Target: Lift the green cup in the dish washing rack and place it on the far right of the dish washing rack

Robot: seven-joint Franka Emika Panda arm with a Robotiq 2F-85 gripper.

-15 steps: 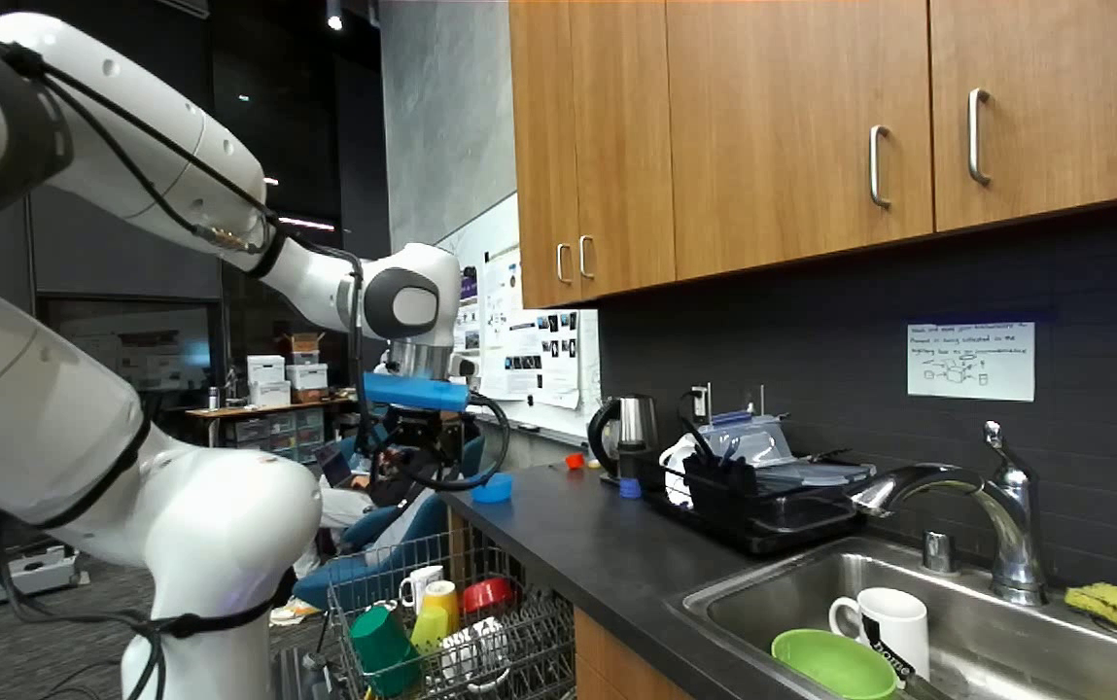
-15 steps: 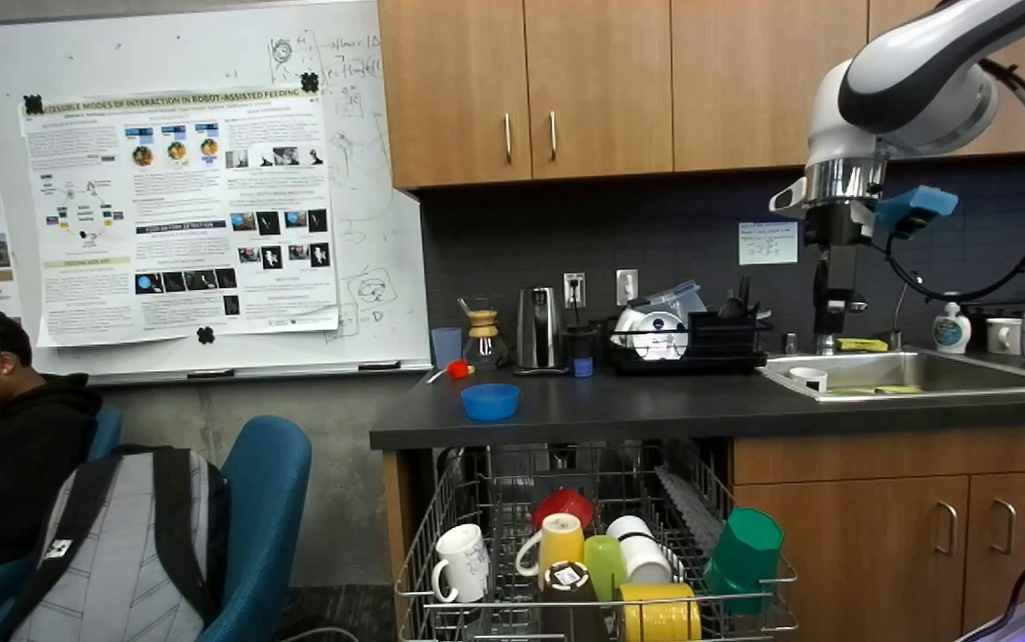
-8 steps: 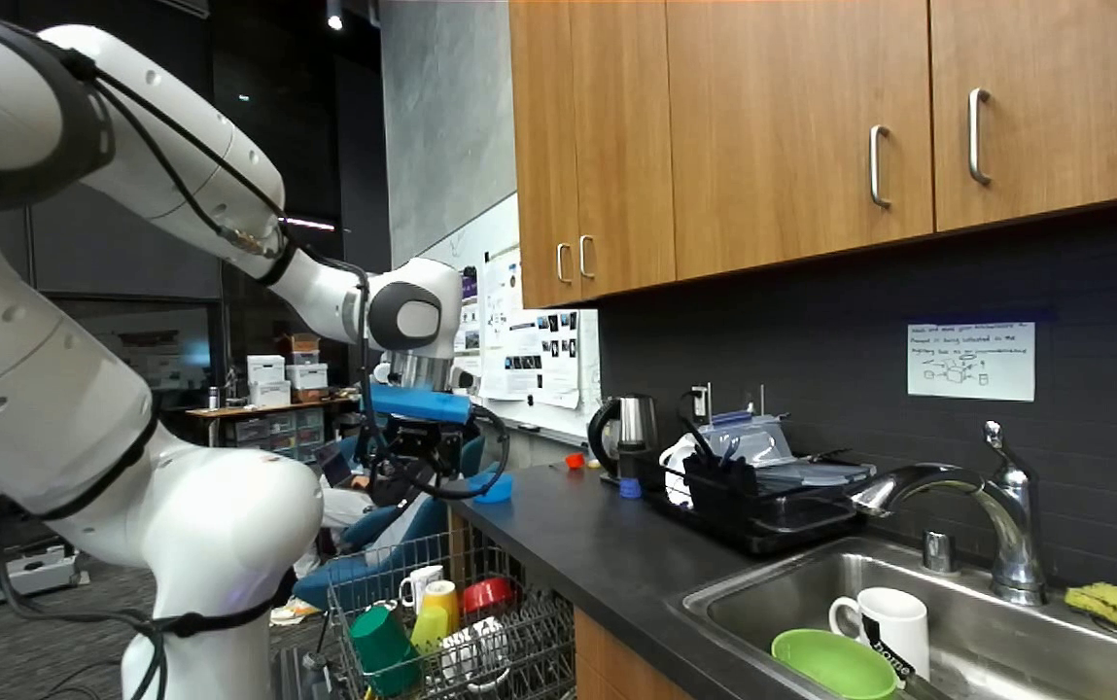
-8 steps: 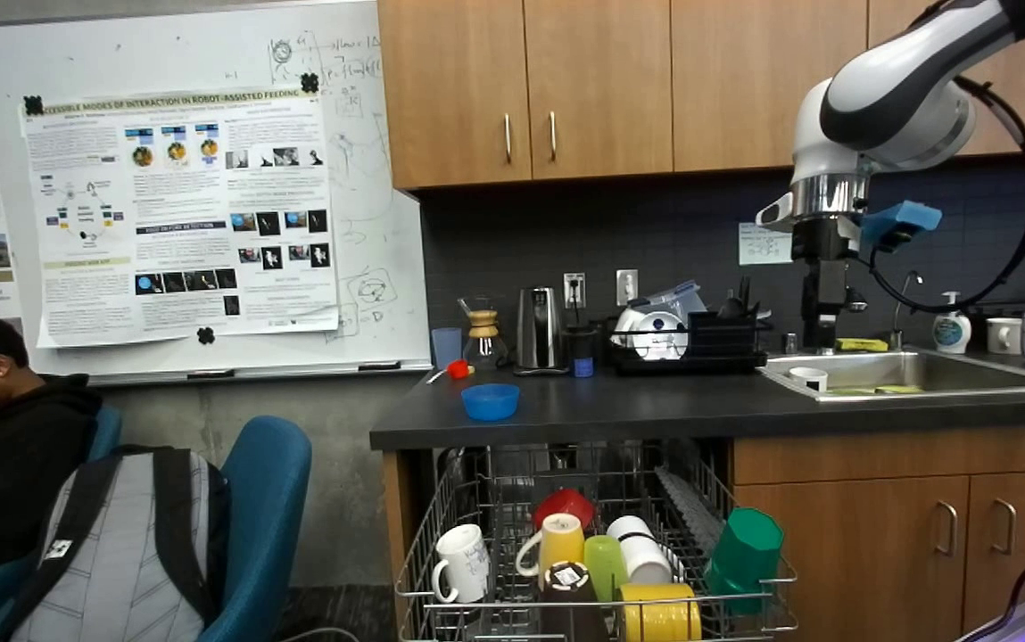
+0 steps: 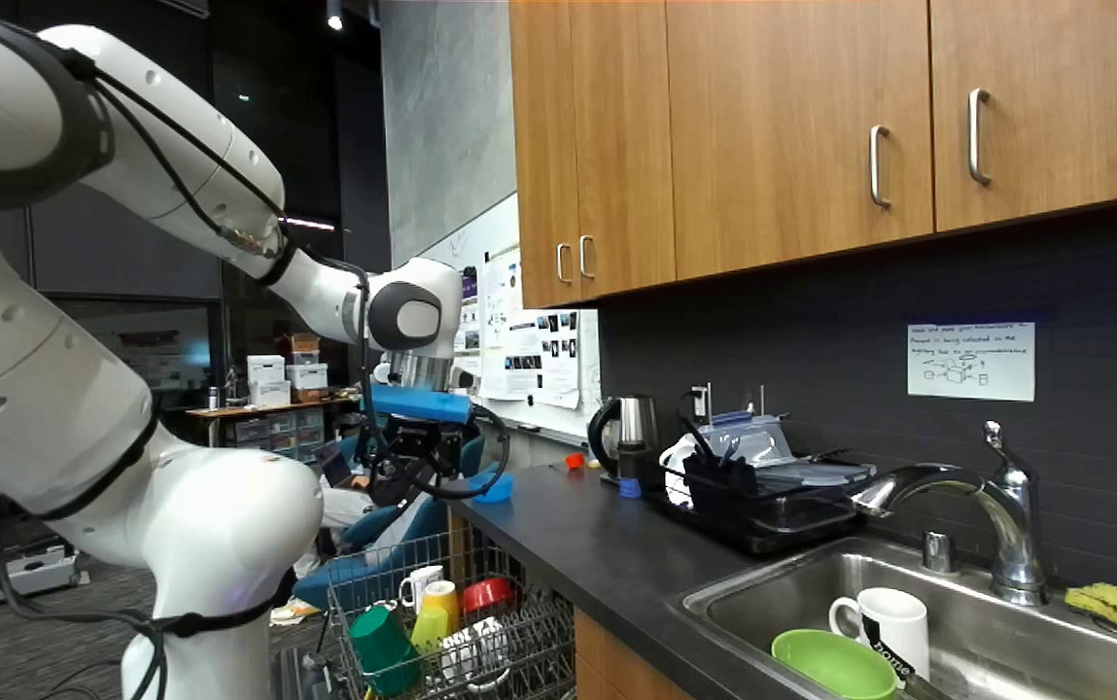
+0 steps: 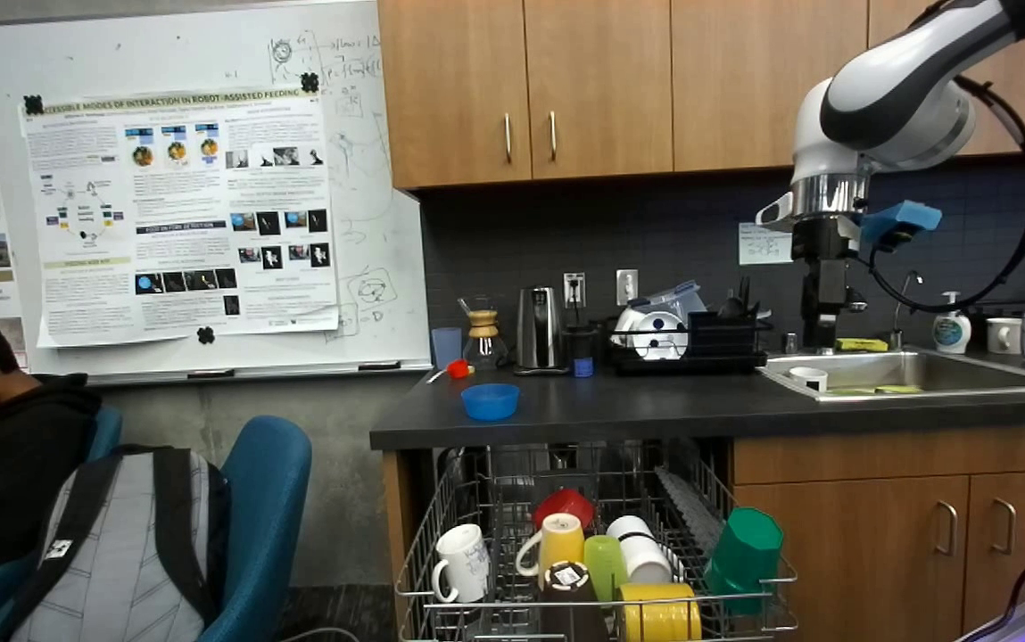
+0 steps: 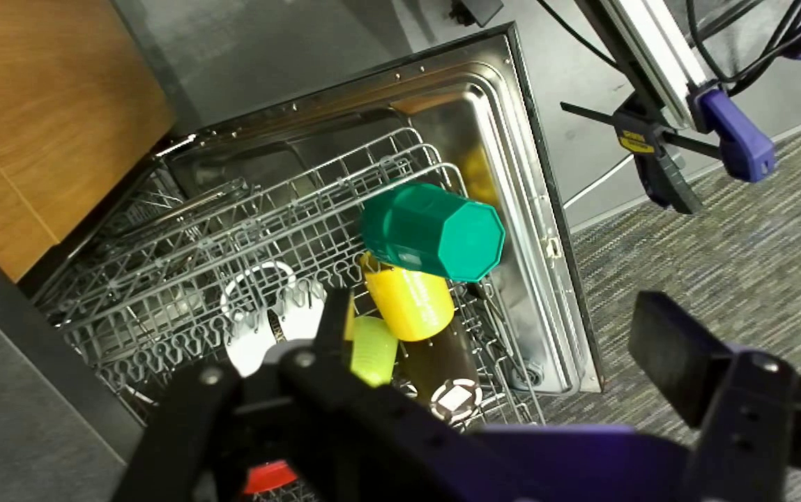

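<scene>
Your empty hand [image 7: 496, 324] hangs spread, higher than the dishwasher rack [image 7: 198, 268] — likely pre-grasp, alignment over the octagonal green tumbler [image 7: 435, 233] probably next.

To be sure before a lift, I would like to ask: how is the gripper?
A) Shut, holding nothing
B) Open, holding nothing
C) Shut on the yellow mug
B: in the wrist view, the gripper has its fingers wide apart, with nothing clamped between them.

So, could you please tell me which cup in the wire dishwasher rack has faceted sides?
The large dark green cup, whose octagonal base shows in the wrist view, is the faceted one; the others, like the small lime green cup, look round.
</scene>
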